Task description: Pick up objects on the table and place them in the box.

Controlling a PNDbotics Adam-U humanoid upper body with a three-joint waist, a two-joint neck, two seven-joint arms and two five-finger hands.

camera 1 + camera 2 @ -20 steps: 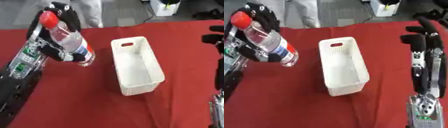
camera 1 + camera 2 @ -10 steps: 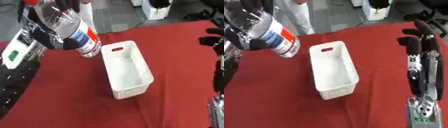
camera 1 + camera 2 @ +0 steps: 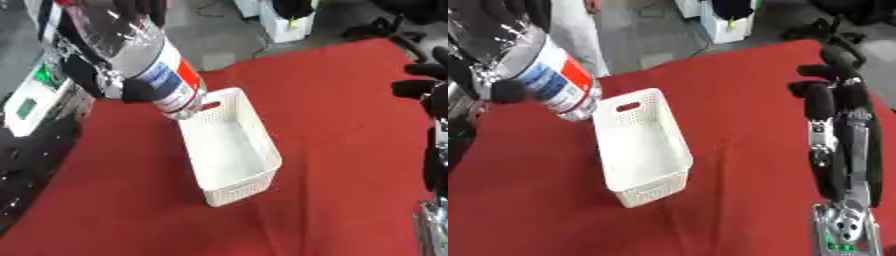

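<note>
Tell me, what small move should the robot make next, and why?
Probably lower the clear plastic bottle into the white perforated plastic box. The left hand grips it tilted, base just over the box's far end; the box looks empty. The right hand idles.

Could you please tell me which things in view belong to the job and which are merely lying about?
Job:
- clear bottle, held in the left hand
- white box, empty

Lying about:
- red tablecloth
- right hand, idle
- white bin on the floor

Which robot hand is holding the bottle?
The left robot hand grips the clear plastic bottle above the white basket; the right robot hand holds nothing.
</note>
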